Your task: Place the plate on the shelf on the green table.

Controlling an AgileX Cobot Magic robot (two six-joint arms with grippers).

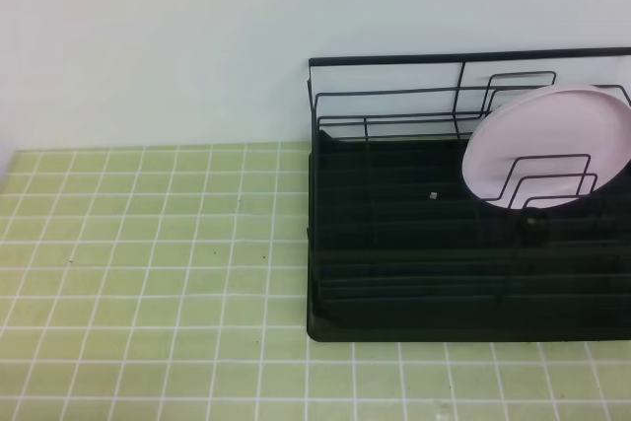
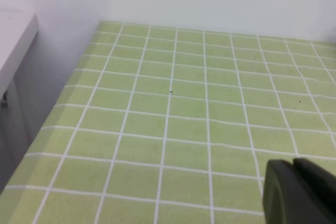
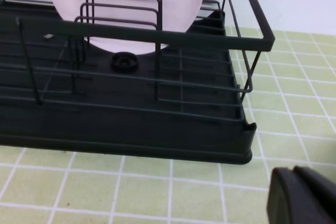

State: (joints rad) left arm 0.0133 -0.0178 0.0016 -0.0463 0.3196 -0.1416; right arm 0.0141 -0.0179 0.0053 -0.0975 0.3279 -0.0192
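- On your left, the green-tiled bench (image 1: 148,244) runs bare up to the pale wall; in the left wrist view you see the same tiles, a small dark speck (image 2: 171,92) on one of them, and a grey ledge (image 2: 13,35) at the far left edge.
- The left tool (image 2: 302,192) shows only as a dark rounded shape in the lower right corner of its own camera — you cannot tell how far open it is, and nothing is visible in its hold.
- Right of centre stands the black wire dish rack (image 1: 394,317), its solid tray base resting on the bench and its top rail against the wall.
- The pale pink plate (image 1: 552,140) stands on edge in the right end of that rack, tilted, behind a set of nested upright wire dividers (image 1: 547,184); its right part runs past the frame edge in the high view.
- From the right wrist camera you look at the rack's front corner, with the plate (image 3: 126,9) upright behind the dividers and a small round black fitting (image 3: 125,62) on the tray just below it.
- The right tool (image 3: 304,195) is a dark shape in the lower right corner, hovering over the tiles just outside the rack — its opening cannot be told, and it is clear of the plate.
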